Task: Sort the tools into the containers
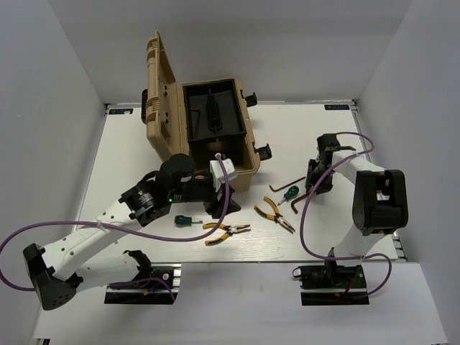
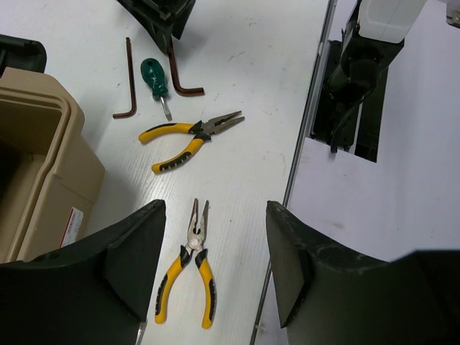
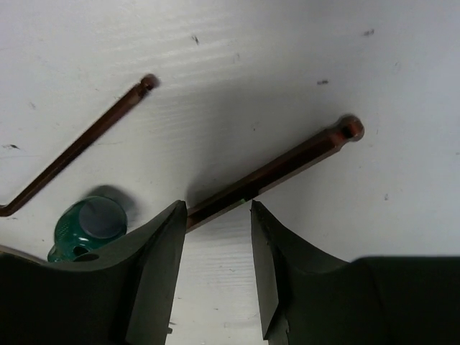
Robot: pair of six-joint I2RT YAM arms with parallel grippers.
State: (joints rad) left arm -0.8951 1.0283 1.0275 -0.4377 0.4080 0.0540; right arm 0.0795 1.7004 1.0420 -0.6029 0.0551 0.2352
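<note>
The tan toolbox (image 1: 215, 147) stands open at the back, its black tray (image 1: 230, 118) holding dark items I cannot make out. My left gripper (image 1: 218, 201) is open and empty, above the table in front of the toolbox. In the left wrist view (image 2: 215, 266), one pair of yellow pliers (image 2: 188, 267) lies between its fingers (image 2: 136, 251) and another (image 2: 188, 138) lies beyond. My right gripper (image 3: 217, 208) is open, low over a hex key (image 3: 280, 167) that crosses its fingertips. A second hex key (image 3: 79, 147) and a green screwdriver (image 3: 90, 226) lie to its left.
Another green screwdriver (image 1: 188, 221) lies by my left arm. The toolbox lid (image 1: 162, 93) stands up on the left. The toolbox corner (image 2: 43, 180) is close on the left of my left gripper. The table's front edge (image 2: 298, 158) runs to its right.
</note>
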